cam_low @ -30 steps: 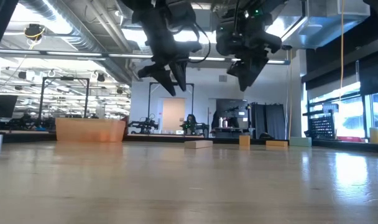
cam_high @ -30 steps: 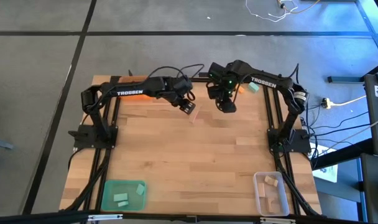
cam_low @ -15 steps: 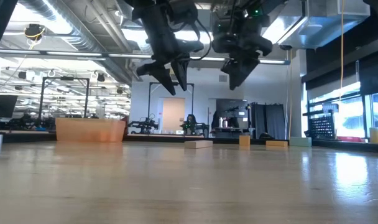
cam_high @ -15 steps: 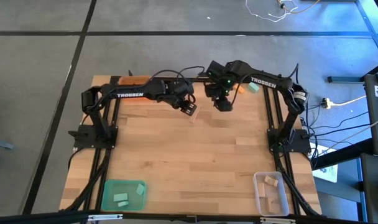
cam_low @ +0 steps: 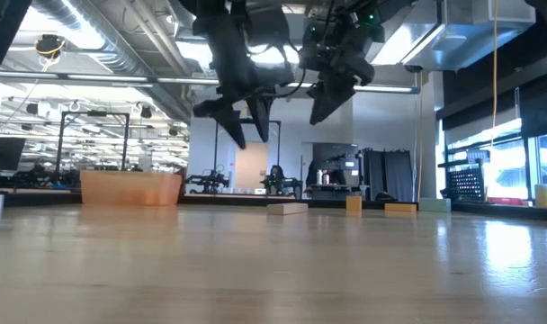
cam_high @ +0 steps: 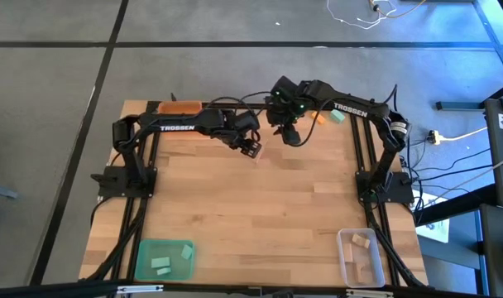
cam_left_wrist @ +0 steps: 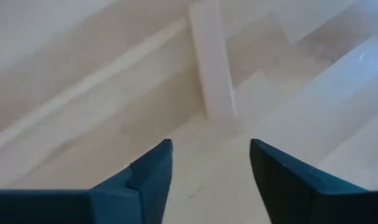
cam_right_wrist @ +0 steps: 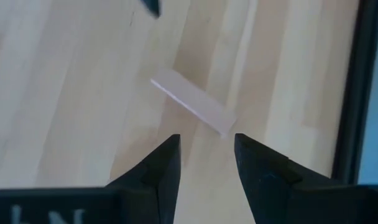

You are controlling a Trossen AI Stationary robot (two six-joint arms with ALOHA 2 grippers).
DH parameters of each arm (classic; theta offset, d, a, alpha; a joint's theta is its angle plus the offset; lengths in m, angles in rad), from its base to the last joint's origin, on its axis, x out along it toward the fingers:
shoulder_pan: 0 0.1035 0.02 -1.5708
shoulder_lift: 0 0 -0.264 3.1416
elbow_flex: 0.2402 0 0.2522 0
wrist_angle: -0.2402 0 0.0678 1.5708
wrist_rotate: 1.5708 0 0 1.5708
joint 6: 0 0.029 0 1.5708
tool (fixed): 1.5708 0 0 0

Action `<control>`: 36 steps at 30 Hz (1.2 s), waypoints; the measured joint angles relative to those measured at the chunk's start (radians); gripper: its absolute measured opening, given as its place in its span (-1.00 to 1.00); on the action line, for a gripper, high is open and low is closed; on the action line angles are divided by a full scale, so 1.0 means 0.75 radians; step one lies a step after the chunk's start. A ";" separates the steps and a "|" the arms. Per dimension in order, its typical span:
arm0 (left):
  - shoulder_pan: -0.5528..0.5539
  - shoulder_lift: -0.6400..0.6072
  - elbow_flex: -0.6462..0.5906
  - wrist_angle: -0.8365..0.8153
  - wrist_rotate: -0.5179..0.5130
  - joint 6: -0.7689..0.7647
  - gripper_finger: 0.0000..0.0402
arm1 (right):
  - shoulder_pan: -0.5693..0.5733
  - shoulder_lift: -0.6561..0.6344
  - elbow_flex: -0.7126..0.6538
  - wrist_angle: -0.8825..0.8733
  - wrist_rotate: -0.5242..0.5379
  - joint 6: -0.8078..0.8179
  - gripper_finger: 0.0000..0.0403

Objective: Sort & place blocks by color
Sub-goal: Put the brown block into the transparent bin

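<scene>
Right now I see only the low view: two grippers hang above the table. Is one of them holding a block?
Observer: No. The left wrist view shows the left gripper open and empty, with a pale wood block lying on the table ahead of it.
Operator: And the right one?
Observer: The right gripper is open and empty too. Its wrist view shows a pale block on the table; I cannot tell if it is the same one.
Operator: Where do wood pieces go?
Observer: From above, the clear tray at the front right corner already holds wood blocks.
</scene>
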 joint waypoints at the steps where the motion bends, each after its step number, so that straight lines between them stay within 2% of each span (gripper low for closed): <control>1: 0.006 0.012 -0.002 -0.007 0.015 0.008 0.08 | 0.000 0.000 0.000 0.014 0.000 0.000 -0.25; 7: 0.020 0.121 -0.002 0.020 0.052 0.336 0.35 | 0.000 0.000 -0.001 0.072 0.001 0.001 -0.25; 13: 0.015 0.124 0.000 -0.013 -0.064 0.440 0.37 | 0.000 0.000 -0.001 0.097 0.001 0.001 -0.25; 16: 0.026 0.123 0.000 -0.007 -0.040 0.485 0.37 | 0.000 0.000 -0.001 0.104 0.001 0.001 -0.25; 19: 0.033 0.123 0.000 -0.005 0.017 0.491 0.37 | 0.000 0.000 -0.001 0.107 0.001 0.001 -0.25; 25: 0.025 0.123 0.000 0.076 0.026 0.484 0.37 | 0.003 -0.001 -0.001 0.107 -0.010 0.002 -0.25; 31: 0.021 0.178 0.001 0.178 0.089 0.462 0.37 | 0.019 -0.094 -0.001 -0.055 -0.245 -0.001 -0.25; 36: 0.017 0.258 0.001 0.255 0.081 0.380 0.37 | 0.064 -0.231 -0.001 -0.070 -0.230 -0.004 -0.25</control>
